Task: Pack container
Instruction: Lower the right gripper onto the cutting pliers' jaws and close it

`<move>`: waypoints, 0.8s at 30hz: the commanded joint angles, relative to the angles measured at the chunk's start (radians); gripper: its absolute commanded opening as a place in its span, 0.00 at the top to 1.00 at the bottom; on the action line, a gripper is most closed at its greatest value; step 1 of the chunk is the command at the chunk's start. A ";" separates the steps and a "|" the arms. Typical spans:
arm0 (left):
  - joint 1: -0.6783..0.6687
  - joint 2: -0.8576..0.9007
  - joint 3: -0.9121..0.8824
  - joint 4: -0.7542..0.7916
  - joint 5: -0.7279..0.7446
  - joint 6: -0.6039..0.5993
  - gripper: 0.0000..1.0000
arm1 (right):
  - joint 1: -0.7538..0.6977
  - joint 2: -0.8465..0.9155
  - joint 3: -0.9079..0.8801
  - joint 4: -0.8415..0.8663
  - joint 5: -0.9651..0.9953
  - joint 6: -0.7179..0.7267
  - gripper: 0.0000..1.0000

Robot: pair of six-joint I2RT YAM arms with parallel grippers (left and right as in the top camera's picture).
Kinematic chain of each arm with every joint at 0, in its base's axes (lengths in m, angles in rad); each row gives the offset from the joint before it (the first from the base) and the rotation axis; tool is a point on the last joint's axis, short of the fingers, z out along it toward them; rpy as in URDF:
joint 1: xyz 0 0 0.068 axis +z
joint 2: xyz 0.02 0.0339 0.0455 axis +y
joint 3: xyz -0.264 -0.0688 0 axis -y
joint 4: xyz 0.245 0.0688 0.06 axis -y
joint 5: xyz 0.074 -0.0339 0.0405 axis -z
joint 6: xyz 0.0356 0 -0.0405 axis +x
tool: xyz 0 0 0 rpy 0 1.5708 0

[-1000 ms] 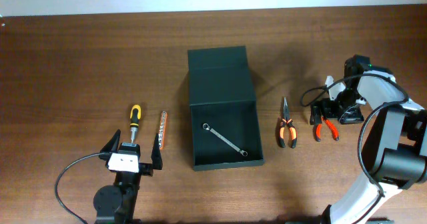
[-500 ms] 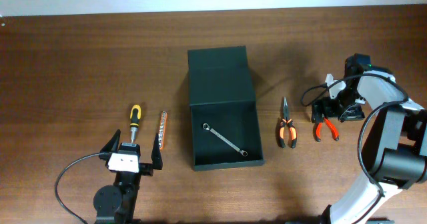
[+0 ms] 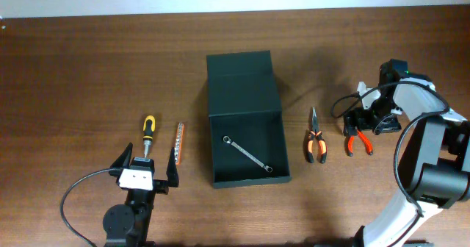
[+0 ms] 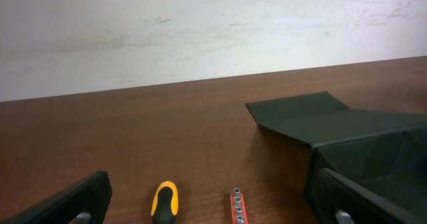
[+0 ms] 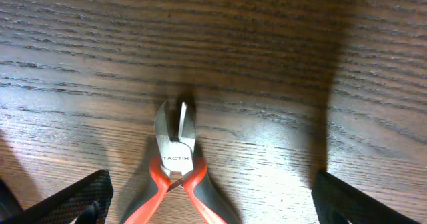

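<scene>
The right gripper [image 5: 207, 203] hangs low over the table with its jaws wide apart, straddling a pair of red-handled cutters [image 5: 177, 154] without touching them; the cutter nose points away from the wrist. Off to its left lie orange-handled pliers [image 3: 316, 140], and beyond those, well apart from the gripper, stands the container [image 3: 248, 181] at mid-table. Its flap lid [image 3: 239, 74] is folded back flat on the far side, and a wrench [image 3: 247, 154] lies aslant on its floor.

The container looks like stiff board: probably light for its bulk, matte enough not to slip, but thin-walled – a hard pinch could bend a wall. The likeliest holds are the top edge of a side wall, or the free edge of the lid when it comes to closing.

On the far side of the container the left gripper [image 3: 147, 166] rests with its jaws apart too, just short of a yellow-handled screwdriver [image 3: 147, 129] and a bit strip [image 3: 180, 142] – neither is held.
</scene>
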 commanded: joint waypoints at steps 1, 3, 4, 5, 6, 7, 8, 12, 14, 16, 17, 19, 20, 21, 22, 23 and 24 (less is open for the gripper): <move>0.005 -0.006 -0.004 -0.003 0.008 0.013 0.01 | 0.012 0.059 -0.015 -0.004 -0.017 -0.010 0.05; 0.005 -0.006 -0.004 -0.003 0.008 0.013 0.01 | 0.019 0.070 -0.015 -0.003 -0.016 -0.010 0.05; 0.005 -0.006 -0.004 -0.003 0.008 0.013 0.01 | 0.024 0.072 -0.014 -0.003 -0.016 -0.010 0.05; 0.005 -0.006 -0.004 -0.003 0.008 0.013 0.01 | 0.030 0.075 -0.014 -0.003 -0.016 -0.010 0.05; 0.005 -0.006 -0.004 -0.003 0.008 0.012 0.01 | 0.035 0.075 -0.014 -0.002 -0.016 -0.010 0.05; 0.005 -0.006 -0.004 -0.003 0.008 0.013 0.01 | 0.040 0.075 -0.014 0.002 -0.016 -0.010 0.05; 0.005 -0.006 -0.004 -0.003 0.008 0.013 0.01 | 0.046 0.075 -0.014 0.005 -0.016 -0.010 0.05; 0.005 -0.006 -0.004 -0.003 0.008 0.012 0.01 | 0.058 0.075 -0.015 0.005 -0.014 -0.010 0.04; 0.005 -0.006 -0.004 -0.003 0.008 0.013 0.01 | 0.058 0.075 -0.015 0.004 -0.012 -0.010 0.05; 0.005 -0.006 -0.004 -0.003 0.008 0.012 0.01 | 0.056 0.075 -0.015 0.004 -0.008 -0.010 0.04; 0.005 -0.006 -0.004 -0.003 0.008 0.012 0.01 | 0.056 0.075 -0.014 0.004 -0.008 -0.010 0.04; 0.005 -0.006 -0.004 -0.003 0.008 0.012 0.01 | 0.056 0.075 -0.015 0.004 -0.009 -0.010 0.04; 0.005 -0.006 -0.004 -0.003 0.008 0.013 0.01 | 0.056 0.075 -0.014 0.004 -0.009 -0.010 0.04; 0.005 -0.006 -0.004 -0.003 0.008 0.012 0.01 | 0.056 0.075 -0.014 0.004 -0.009 -0.010 0.04; 0.005 -0.006 -0.004 -0.003 0.008 0.012 0.01 | 0.056 0.075 -0.014 0.004 -0.009 -0.010 0.04; 0.005 -0.006 -0.004 -0.003 0.008 0.013 0.01 | 0.056 0.075 -0.015 0.004 -0.009 -0.010 0.04; 0.005 -0.006 -0.004 -0.003 0.008 0.013 0.01 | 0.056 0.075 -0.014 0.005 -0.009 -0.010 0.05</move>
